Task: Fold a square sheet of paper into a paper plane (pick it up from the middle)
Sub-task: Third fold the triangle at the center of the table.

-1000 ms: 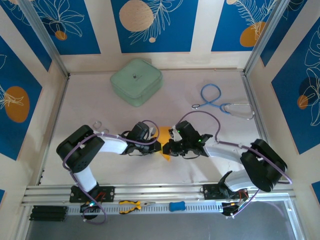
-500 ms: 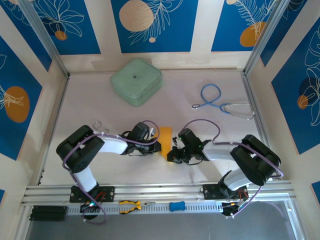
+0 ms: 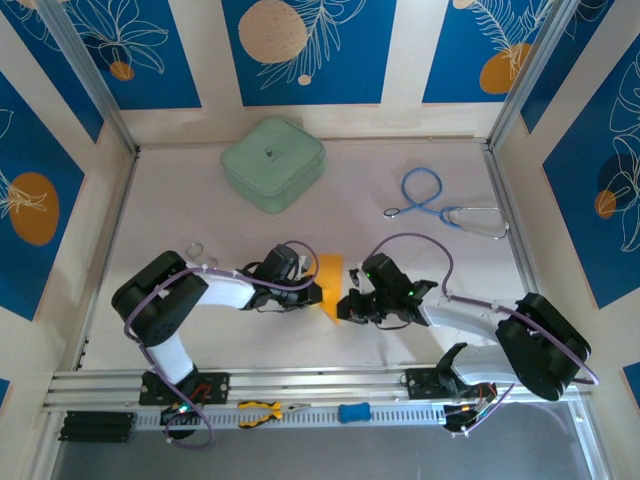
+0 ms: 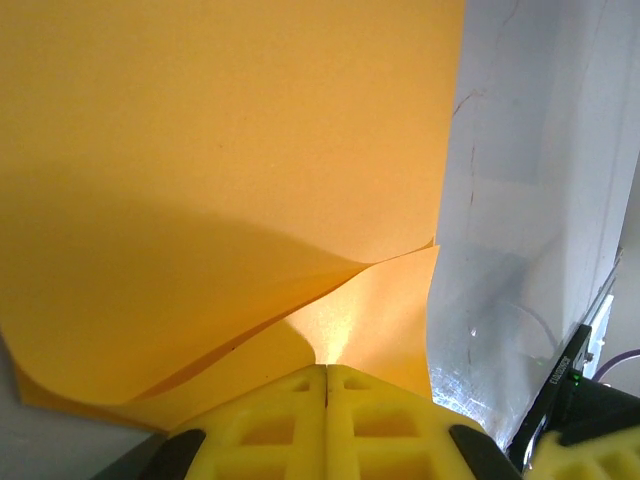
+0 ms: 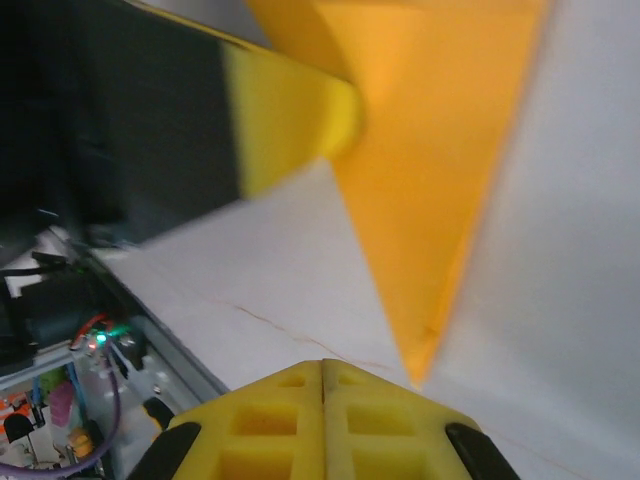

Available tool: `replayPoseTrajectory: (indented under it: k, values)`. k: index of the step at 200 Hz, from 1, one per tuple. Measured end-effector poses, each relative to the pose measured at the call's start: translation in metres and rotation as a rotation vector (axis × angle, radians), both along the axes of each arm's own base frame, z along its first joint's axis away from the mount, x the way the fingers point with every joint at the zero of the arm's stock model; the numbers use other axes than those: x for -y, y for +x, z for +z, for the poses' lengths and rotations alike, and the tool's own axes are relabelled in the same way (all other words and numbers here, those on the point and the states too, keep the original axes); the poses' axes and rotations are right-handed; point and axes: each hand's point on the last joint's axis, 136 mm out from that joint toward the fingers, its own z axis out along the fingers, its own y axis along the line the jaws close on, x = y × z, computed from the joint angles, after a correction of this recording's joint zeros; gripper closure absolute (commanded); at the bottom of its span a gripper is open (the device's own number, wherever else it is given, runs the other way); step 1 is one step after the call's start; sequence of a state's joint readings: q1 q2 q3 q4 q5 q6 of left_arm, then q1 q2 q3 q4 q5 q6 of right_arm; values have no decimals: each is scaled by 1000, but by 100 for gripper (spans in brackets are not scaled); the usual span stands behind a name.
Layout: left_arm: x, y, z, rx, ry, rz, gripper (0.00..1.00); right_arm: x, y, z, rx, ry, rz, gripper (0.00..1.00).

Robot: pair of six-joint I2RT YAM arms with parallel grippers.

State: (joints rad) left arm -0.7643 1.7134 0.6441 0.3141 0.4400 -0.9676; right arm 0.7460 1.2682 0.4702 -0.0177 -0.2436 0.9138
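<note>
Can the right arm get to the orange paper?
Probably yes. The right gripper sits just short of the pointed tip of the orange paper, with nothing between them. Its jaws are shut, so it must open first. The left gripper presses down on the paper.

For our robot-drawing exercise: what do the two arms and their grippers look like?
The left arm and right arm have white links, black joints and looping purple cables. The left gripper and right gripper have yellow fingers with square recesses.
</note>
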Motion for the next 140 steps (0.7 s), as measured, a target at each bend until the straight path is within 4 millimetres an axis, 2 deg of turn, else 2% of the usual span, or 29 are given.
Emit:
replayPoseTrajectory:
  k: [14,34,102,140]
  values:
    - [-1,0,0,2,1,2,100,-7,8,5,10,8,1,92]
    - [-1,0,0,3,2,3,100,-12,14,-2,-7,-5,3,92]
    - [-1,0,1,4,0,2,100,-8,11,-42,-96,-84,-2,93]
    - [-2,-1,14,28,-6,-7,100,-9,11,-43,-91,-59,-3,94]
